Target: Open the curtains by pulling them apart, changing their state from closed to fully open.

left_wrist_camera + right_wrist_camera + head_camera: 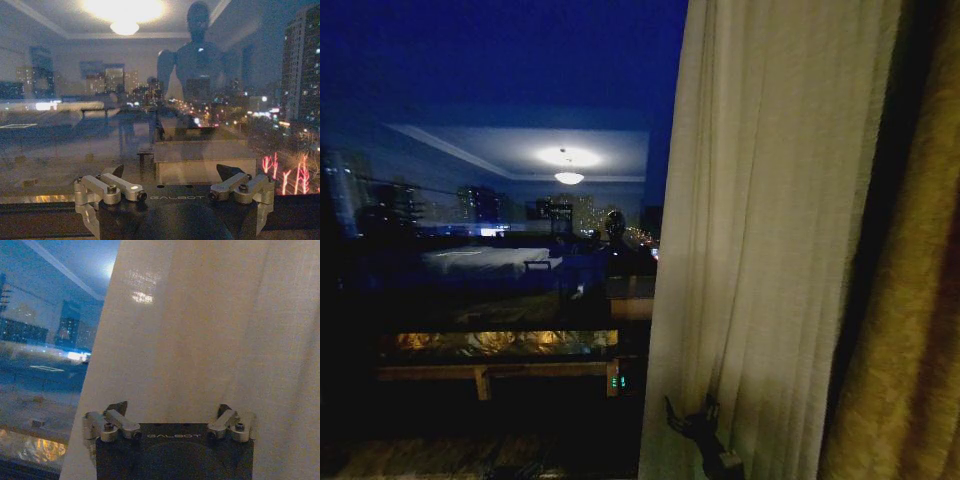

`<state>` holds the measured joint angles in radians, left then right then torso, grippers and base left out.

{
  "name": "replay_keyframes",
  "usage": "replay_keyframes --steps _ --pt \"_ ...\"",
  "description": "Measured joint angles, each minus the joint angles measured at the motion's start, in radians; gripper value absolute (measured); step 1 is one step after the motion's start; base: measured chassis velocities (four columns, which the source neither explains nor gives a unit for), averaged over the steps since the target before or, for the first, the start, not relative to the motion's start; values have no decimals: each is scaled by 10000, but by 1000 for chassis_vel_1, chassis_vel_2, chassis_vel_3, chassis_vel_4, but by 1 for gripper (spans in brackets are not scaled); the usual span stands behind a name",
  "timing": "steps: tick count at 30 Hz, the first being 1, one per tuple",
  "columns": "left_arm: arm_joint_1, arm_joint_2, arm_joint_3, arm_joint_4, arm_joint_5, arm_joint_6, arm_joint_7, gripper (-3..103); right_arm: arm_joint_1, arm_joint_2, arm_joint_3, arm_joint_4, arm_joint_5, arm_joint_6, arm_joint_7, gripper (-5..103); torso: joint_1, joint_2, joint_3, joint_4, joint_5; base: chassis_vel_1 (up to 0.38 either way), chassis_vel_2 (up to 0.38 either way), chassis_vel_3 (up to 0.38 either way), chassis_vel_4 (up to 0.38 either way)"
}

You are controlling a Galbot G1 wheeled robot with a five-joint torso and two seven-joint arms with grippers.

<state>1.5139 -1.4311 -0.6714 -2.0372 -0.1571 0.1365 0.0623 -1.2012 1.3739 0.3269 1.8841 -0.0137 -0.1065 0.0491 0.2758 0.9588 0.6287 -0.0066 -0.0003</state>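
Note:
One sheer cream-white panel of the curtains (760, 250) hangs bunched at the right side of the window, its left edge falling near the middle of the head view. My right gripper (692, 412) is low in front of that panel near its left edge, with its fingers open. In the right wrist view the right gripper (171, 407) stands open, facing the pleated curtains (200, 340) close up, with no fabric between the fingers. My left gripper (172, 172) is open and points at the bare window glass (150, 100).
A thick golden-brown drape (910, 300) hangs at the far right beside the sheer panel. The uncovered window glass (490, 250) shows a night city and reflects the room's ceiling lamp. A wooden ledge (490, 370) runs low along the window.

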Motion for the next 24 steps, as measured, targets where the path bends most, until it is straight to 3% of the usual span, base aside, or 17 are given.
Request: replay_keyframes --steps 1,3,4,6,8,9,10,14,17,19,24 --pt "22 0 -11 -2 0 -9 0 100 36 0 -4 -66 -1 0 0 84 0 1 0 0 0 0 0 0 0" --pt "28 0 -12 -3 0 -14 0 100 59 0 -2 -97 5 0 1 84 0 0 0 0 0 0 0 0 0" --pt "34 -1 -14 -6 0 -22 0 100 99 0 10 -140 20 4 3 73 0 1 0 -1 0 0 0 0 0" --pt "35 -5 -13 -10 0 -25 0 100 134 0 24 -170 31 11 7 73 0 0 0 0 0 0 0 0 0" --pt "34 -7 -2 -37 2 -29 0 100 228 0 55 -230 61 32 35 62 0 0 0 0 0 0 0 0 0" --pt "34 -7 -2 -37 2 -29 0 100 228 0 55 -230 61 32 35 62 0 0 0 0 0 0 0 0 0" --pt "33 -7 6 -64 6 -29 0 100 275 0 61 -244 80 40 49 51 0 1 0 -1 1 0 0 0 0" --pt "40 -31 15 -101 27 -28 0 100 355 0 41 -279 158 68 153 41 0 0 -1 -1 0 0 0 0 0" --pt "72 -55 12 -123 40 -27 0 100 449 0 30 -366 237 103 203 24 0 0 -1 -1 0 0 0 0 0" --pt "81 -66 6 -130 41 -27 0 100 476 0 34 -394 250 116 207 24 0 0 -1 -1 1 0 0 0 0" --pt "174 -100 -38 -208 51 -30 0 100 650 0 141 -507 324 287 207 3 1 0 0 0 1 0 0 0 0"
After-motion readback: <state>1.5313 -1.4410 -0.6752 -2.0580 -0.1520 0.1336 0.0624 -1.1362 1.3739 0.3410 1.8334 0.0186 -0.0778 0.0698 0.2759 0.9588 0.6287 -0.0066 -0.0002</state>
